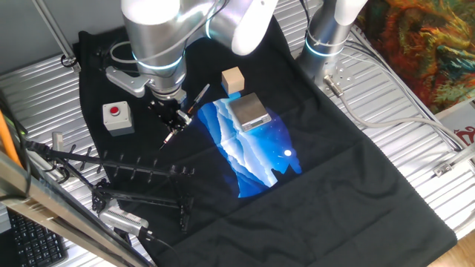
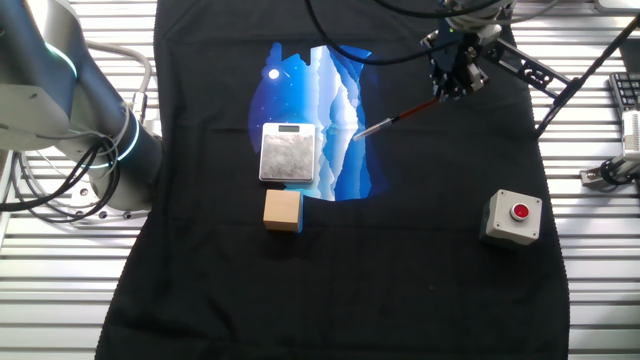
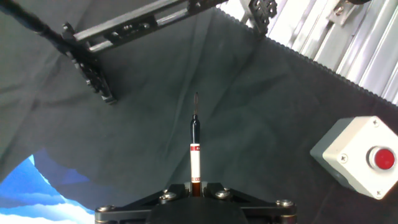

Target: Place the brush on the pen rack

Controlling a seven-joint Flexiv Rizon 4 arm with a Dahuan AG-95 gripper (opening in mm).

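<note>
My gripper (image 1: 175,116) is shut on the brush (image 1: 197,96) and holds it above the black cloth. The brush is a thin stick that slants through the jaws. In the other fixed view its red part and pale tip (image 2: 392,119) stick out to the left of the gripper (image 2: 454,82). In the hand view the brush (image 3: 194,144) points straight away from the gripper (image 3: 194,185). The pen rack (image 1: 141,171), a low black frame with short pegs, lies in front of the gripper. It shows at the upper right in the other fixed view (image 2: 527,68) and at the upper left in the hand view (image 3: 92,73).
A grey box with a red button (image 1: 117,118) stands left of the gripper; it also shows in the other views (image 2: 513,217) (image 3: 357,155). A silver scale (image 1: 249,111) and a wooden block (image 1: 232,79) sit on the blue print. A second arm's base (image 1: 326,37) stands behind.
</note>
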